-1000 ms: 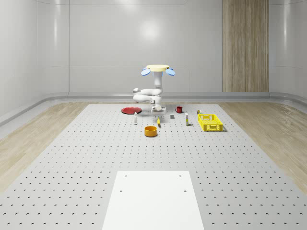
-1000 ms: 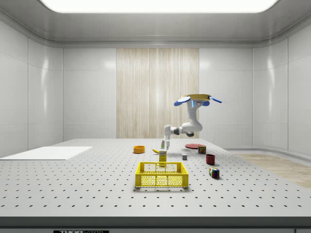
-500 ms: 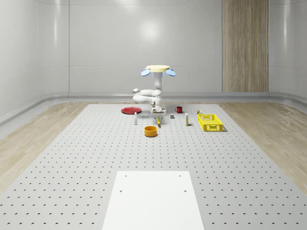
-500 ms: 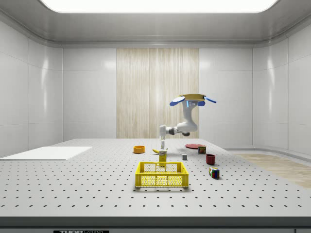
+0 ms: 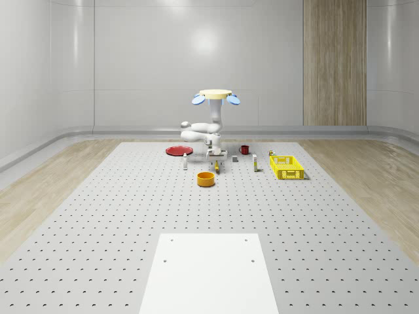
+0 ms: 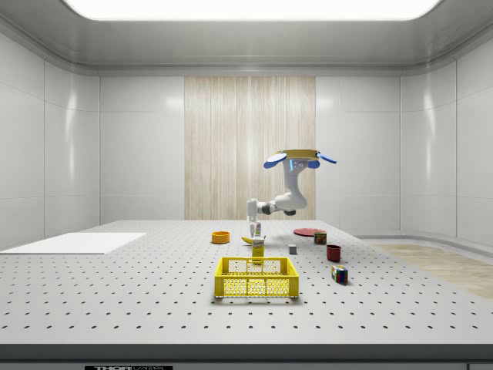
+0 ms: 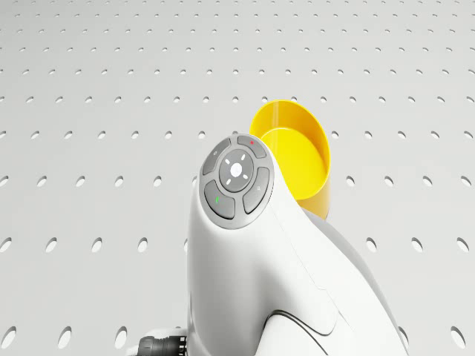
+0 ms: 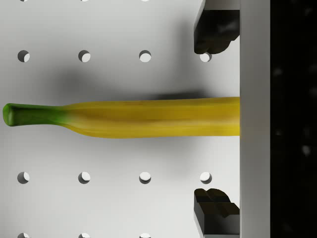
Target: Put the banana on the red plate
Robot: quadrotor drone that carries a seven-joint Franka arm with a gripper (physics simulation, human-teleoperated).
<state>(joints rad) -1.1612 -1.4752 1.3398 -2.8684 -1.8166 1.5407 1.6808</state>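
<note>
While the drone (image 5: 215,95) hovers above the worktop (image 5: 131,216), I line up on the banana (image 8: 124,117).
My claw (image 8: 216,119) hangs wide open, empty, fingers (image 8: 214,32) straddling the banana lying flat beside the yellow bowl (image 7: 293,152), ready to descend; the red plate (image 5: 178,150) sits farther beyond the bowl.

The banana (image 8: 148,117) is yellow with a green stem tip. The table (image 5: 118,216) is light grey with rows of small dark holes. The bowl (image 7: 293,152) is yellow. The plate (image 5: 177,150) is red. The basket (image 6: 256,277) is yellow.
</note>
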